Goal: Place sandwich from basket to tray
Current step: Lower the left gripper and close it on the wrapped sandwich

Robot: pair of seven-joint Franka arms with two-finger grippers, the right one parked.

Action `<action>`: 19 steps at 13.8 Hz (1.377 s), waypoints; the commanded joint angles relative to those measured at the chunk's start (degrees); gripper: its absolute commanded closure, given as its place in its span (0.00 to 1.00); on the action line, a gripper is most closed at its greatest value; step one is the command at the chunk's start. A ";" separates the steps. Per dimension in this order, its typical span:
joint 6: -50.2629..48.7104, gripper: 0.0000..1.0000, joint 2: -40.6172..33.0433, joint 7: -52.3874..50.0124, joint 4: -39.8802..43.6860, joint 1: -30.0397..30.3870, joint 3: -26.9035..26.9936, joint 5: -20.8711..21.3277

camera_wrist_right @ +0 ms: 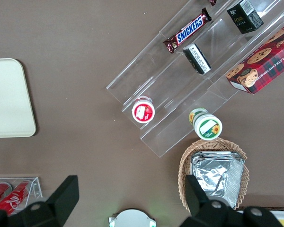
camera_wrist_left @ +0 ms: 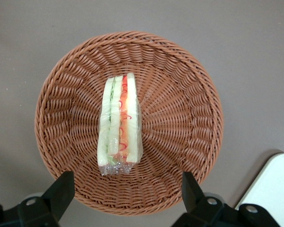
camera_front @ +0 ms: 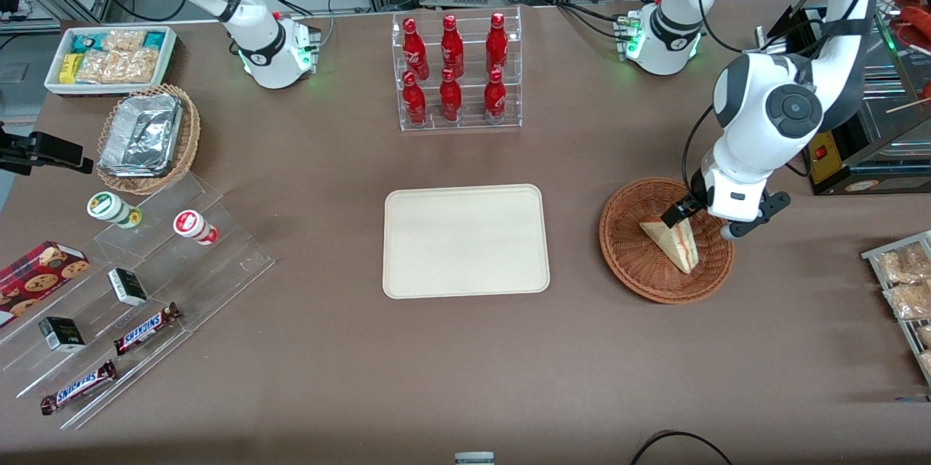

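Note:
A wrapped sandwich (camera_front: pixel 673 241) lies in the reddish-brown wicker basket (camera_front: pixel 625 261), toward the working arm's end of the table. In the left wrist view the sandwich (camera_wrist_left: pixel 119 124) shows its cut edge with red-orange and green filling, near the middle of the basket (camera_wrist_left: pixel 180 94). My left gripper (camera_front: pixel 702 223) hangs well above the basket, a little farther from the front camera than the sandwich. It is open, and its fingers (camera_wrist_left: pixel 61 189) stand wide apart with nothing between them. The cream-white tray (camera_front: pixel 465 241) lies bare beside the basket, at the table's middle.
A clear rack of red bottles (camera_front: pixel 454 72) stands farther from the front camera than the tray. A step display with Snickers bars (camera_front: pixel 145 327), a tan wicker basket of foil containers (camera_front: pixel 145 137) and a white snack bin (camera_front: pixel 113 57) sit toward the parked arm's end. Snack packets (camera_front: pixel 902 283) lie at the working arm's end.

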 commanded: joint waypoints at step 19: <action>7.52 0.79 10.21 -6.54 -1.71 1.18 0.52 -0.14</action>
